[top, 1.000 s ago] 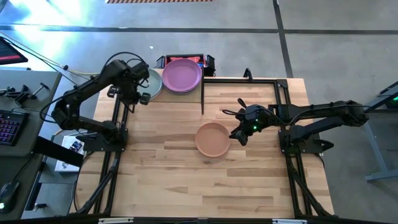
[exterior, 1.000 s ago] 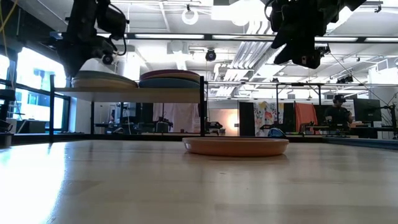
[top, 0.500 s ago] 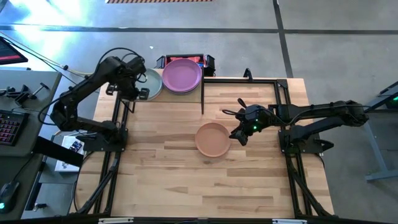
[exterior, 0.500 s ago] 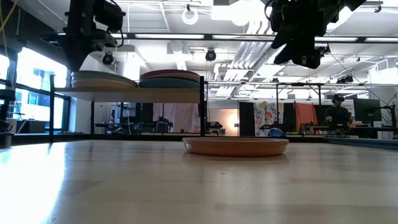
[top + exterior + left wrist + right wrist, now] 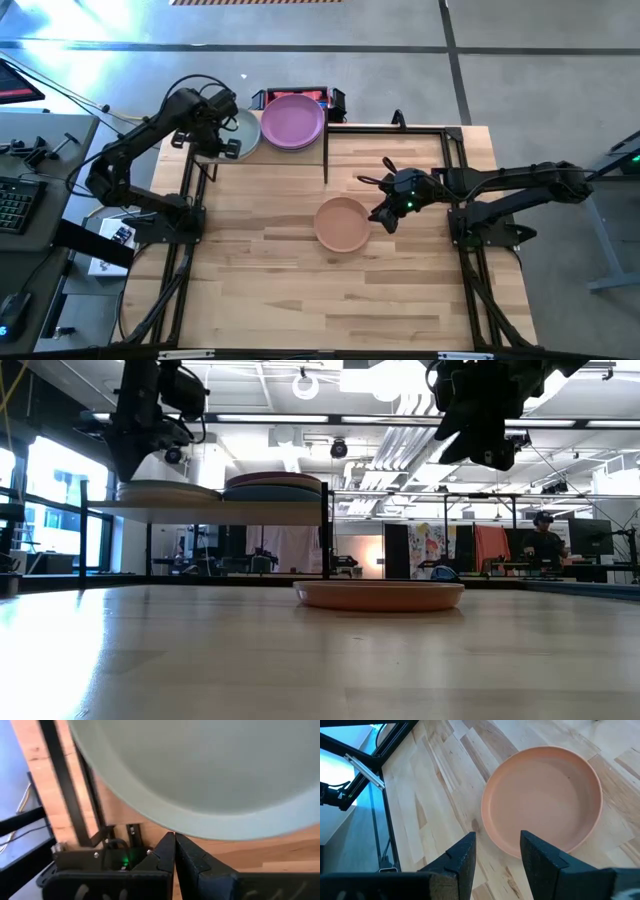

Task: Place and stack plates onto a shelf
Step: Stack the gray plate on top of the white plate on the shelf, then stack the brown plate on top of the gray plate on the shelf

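Observation:
On the shelf (image 5: 230, 510) at the table's far left stand two stacks of plates. A sage green plate (image 5: 245, 132) tops the left stack and a purple plate (image 5: 293, 120) tops the right one. My left gripper (image 5: 175, 842) points down over the sage plate's near-left rim, shut, with nothing between its fingers. A peach plate (image 5: 342, 224) rests flat on the tabletop at mid-table. My right gripper (image 5: 497, 852) hovers open well above that plate's right rim (image 5: 480, 445). My left gripper's shut fingertips (image 5: 169, 851) stand right at the sage green plate's rim (image 5: 150, 822), pointing down from above. Whether they touch the rim, I cannot tell. The plate lies flat on its stack.
The shelf's black post (image 5: 325, 160) stands at its right end, between the shelf and the peach plate. A red and black device (image 5: 330, 98) sits behind the shelf. Bare tabletop (image 5: 330, 290) stretches across the near half.
My left gripper has shut its empty fingers at the sage green plate's rim. The plate stays on the left stack.

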Controlling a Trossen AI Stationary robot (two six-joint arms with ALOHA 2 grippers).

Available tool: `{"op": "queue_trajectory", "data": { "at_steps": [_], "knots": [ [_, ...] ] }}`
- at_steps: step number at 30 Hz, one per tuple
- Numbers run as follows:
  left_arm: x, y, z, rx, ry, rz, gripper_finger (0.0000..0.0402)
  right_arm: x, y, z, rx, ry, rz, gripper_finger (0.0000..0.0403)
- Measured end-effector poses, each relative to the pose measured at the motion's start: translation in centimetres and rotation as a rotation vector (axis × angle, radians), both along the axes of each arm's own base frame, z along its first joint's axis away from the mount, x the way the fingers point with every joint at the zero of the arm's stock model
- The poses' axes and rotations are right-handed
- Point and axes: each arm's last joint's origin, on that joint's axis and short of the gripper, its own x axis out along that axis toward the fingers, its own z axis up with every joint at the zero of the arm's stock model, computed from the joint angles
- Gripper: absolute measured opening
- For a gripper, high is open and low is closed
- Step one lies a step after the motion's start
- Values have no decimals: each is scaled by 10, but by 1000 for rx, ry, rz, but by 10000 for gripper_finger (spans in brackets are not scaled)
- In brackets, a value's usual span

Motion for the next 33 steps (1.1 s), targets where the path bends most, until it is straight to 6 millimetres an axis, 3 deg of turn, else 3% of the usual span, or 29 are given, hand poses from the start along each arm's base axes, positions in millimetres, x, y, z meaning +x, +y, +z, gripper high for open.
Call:
{"op": "queue_trajectory", "data": {
  "at_steps": [10, 17, 25, 33],
  "knots": [
    [1, -16, 8, -33, -68, -70, 0, -1, 0, -1, 9, 13, -8, 135],
    [0, -40, 21, -32, -188, -102, 0, -9, 1, -11, 48, 153, -92, 135],
    [36, -75, 28, 30, -367, -272, 0, -13, 3, -42, 73, 257, -246, 135],
    [72, -98, 39, 115, -641, -389, 0, 0, 1, -57, 55, 293, -274, 135]
  ]
}}
